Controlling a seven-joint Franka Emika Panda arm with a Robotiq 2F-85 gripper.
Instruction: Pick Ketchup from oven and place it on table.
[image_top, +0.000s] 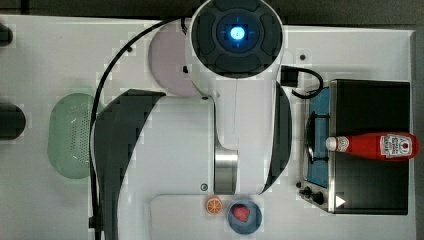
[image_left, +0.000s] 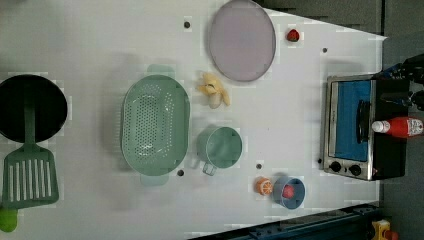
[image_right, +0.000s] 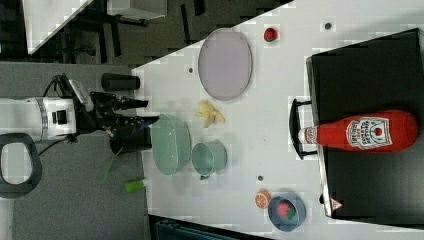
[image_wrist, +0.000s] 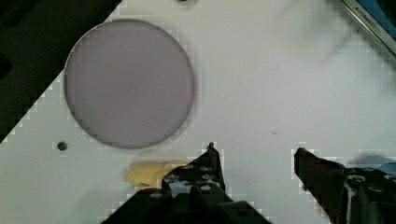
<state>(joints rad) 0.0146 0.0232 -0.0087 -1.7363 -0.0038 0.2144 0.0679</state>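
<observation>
**Still out of reach: ketchup rides the oven roof as the arm moves**

Well apart from its target, the gripper (image_wrist: 257, 163) hangs with jaws parted and empty over bare table (image_wrist: 280, 84), a lilac plate (image_wrist: 129, 83) and a banana peel (image_wrist: 147, 171) just beneath it. The ketchup (image_top: 372, 146) lies on its side on the oven's (image_top: 372, 190) black top, not inside it, white cap poking past the front edge above the handle and blue glass door.

The risks, as judged from here: a round bottle lying flat may roll away under the first finger to touch it, and sideways travel could carry it off the roof's edge. A pinch near the tapered cap may slip; one across the soft labelled belly may squash it. A low approach could catch the oven's front frame or handle. On the way there, a blue bowl (image_top: 245, 215) with a strawberry and an orange slice (image_top: 214, 205) sit near the oven's knob corner.
</observation>
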